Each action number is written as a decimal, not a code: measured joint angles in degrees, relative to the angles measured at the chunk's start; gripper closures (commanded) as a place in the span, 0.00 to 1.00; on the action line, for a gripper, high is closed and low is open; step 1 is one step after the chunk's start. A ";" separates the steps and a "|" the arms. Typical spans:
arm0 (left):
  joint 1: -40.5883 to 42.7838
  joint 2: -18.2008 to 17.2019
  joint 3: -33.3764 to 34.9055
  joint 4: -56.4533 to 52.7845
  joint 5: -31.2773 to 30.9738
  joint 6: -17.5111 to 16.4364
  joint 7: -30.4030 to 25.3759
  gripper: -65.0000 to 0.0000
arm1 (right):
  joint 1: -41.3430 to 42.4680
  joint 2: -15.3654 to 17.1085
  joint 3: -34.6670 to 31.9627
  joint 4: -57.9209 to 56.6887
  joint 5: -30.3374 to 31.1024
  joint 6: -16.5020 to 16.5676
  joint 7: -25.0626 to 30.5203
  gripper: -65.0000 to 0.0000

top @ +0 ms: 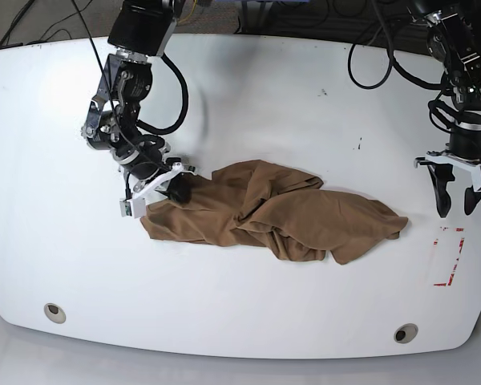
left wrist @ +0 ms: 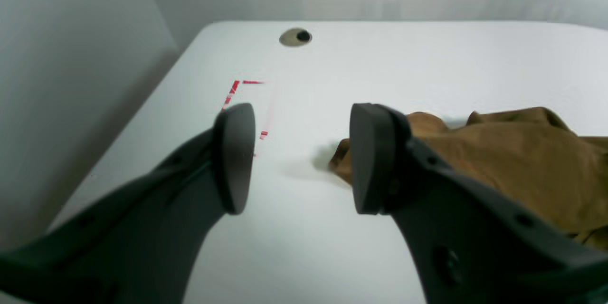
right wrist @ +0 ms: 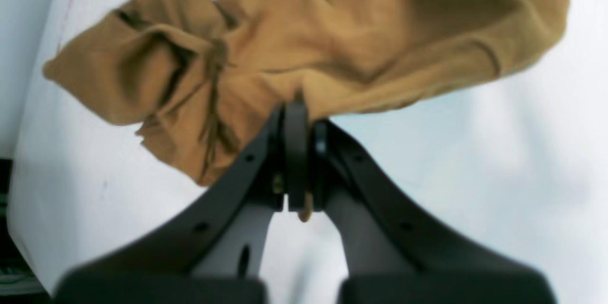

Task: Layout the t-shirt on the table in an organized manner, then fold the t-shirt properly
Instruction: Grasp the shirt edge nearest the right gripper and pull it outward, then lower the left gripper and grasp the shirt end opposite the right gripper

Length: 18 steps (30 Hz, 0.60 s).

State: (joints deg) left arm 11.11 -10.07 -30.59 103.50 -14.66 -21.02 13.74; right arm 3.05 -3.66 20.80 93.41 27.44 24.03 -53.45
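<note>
A crumpled tan shirt [top: 272,212] lies in a long, twisted heap across the middle of the white surface [top: 240,96], bunched and creased, with no sleeve or hem laid flat. At the heap's end toward the base view's left, the right claw [right wrist: 298,161] is pressed closed on a fold of the cloth; the wrist view shows fabric pinched between its pads, a scrap poking out below them. The left claw [left wrist: 294,156] hangs apart from the shirt on the opposite side, jaws standing partly open with nothing between them, above bare surface near the red dashed mark [top: 449,257]. The cloth's nearest edge lies just beside one of its pads in the wrist view. A grey hole [left wrist: 295,37] sits toward the far rim.

The work appears to be in its first stage: spreading the shirt out, with folding not yet begun. The next move likely calls for the right claw to lift or draw its pinched fold outward while the left claw comes in to take the other end, so the heap can be pulled open and flat.
</note>
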 measured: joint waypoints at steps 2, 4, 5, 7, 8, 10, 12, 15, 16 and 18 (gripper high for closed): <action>0.00 -0.02 0.02 -0.02 -0.02 0.02 -0.04 0.55 | -0.94 0.02 -0.04 1.81 -0.13 0.02 -1.20 1.00; -0.02 -0.17 1.09 -0.02 -0.02 0.70 -0.17 0.55 | -1.92 0.13 -0.07 3.50 -0.26 0.02 -1.88 1.00; -0.07 -0.22 1.57 -0.02 0.00 0.79 -0.22 0.55 | -2.36 0.22 -0.04 4.24 -0.13 0.20 -2.08 1.00; -0.11 -0.15 2.97 -0.02 -0.02 0.52 -0.20 0.54 | -3.52 0.72 -0.04 6.49 -0.20 0.22 -2.21 1.00; -0.15 -0.11 3.41 -0.02 -0.02 0.17 -0.17 0.54 | -4.02 0.94 -0.07 7.28 -0.15 0.22 -2.23 1.00; -0.17 -0.04 4.59 -0.02 -0.07 -0.35 -0.04 0.54 | -5.03 1.53 -0.61 9.38 -0.13 0.17 -2.14 1.00; -0.15 -0.04 5.97 -0.02 -0.09 0.02 0.07 0.52 | -5.92 2.36 -1.84 10.86 -0.13 0.07 -2.16 1.00; -0.26 -0.15 7.93 -0.02 -0.04 0.35 2.08 0.42 | -6.82 2.95 -2.64 12.00 -0.04 0.22 -2.14 1.00; -0.50 -0.13 8.41 -0.02 -0.04 0.33 2.99 0.38 | -7.08 2.95 -2.78 12.20 -0.04 0.22 -2.12 1.00; -1.22 0.11 9.16 -0.09 -0.04 -0.09 4.87 0.29 | -7.56 2.99 -2.91 12.35 -0.02 0.26 -2.21 1.00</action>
State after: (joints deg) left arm 9.89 -9.96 -21.43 103.42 -14.70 -21.10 18.61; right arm -4.51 -0.67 17.89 105.75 27.42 24.29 -55.66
